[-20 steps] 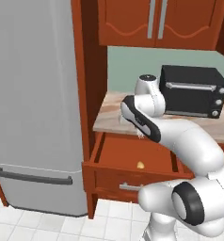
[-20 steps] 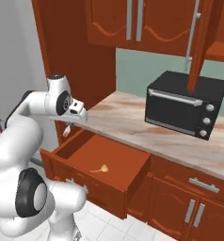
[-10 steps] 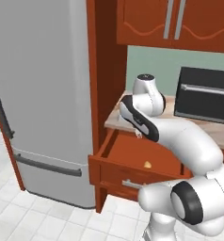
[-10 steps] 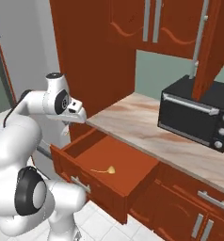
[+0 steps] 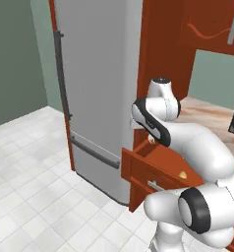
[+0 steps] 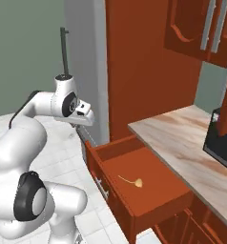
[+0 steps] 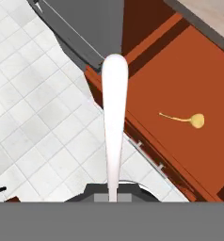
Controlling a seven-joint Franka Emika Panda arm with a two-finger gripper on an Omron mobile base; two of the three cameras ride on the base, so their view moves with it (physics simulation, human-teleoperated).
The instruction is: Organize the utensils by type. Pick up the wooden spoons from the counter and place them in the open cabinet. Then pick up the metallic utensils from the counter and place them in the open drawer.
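Note:
My gripper is shut on the metallic utensil, a slim pale silvery piece that points away from the hand. It hangs over the front left corner of the open drawer and the tiled floor beside it. In the base views the gripper sits just left of the reddish-brown drawer. A small yellow-tan spoon-shaped thing lies on the drawer floor. The marble counter runs above the drawer.
A tall grey fridge stands close on the left of the drawer. A black oven sits on the counter at the right. Reddish-brown wall cabinets hang above. White tiled floor spreads to the left.
The whole scene has slid to the right in both base views, so the base has moved; the fridge is now large in view. The gripper stays shut on the utensil.

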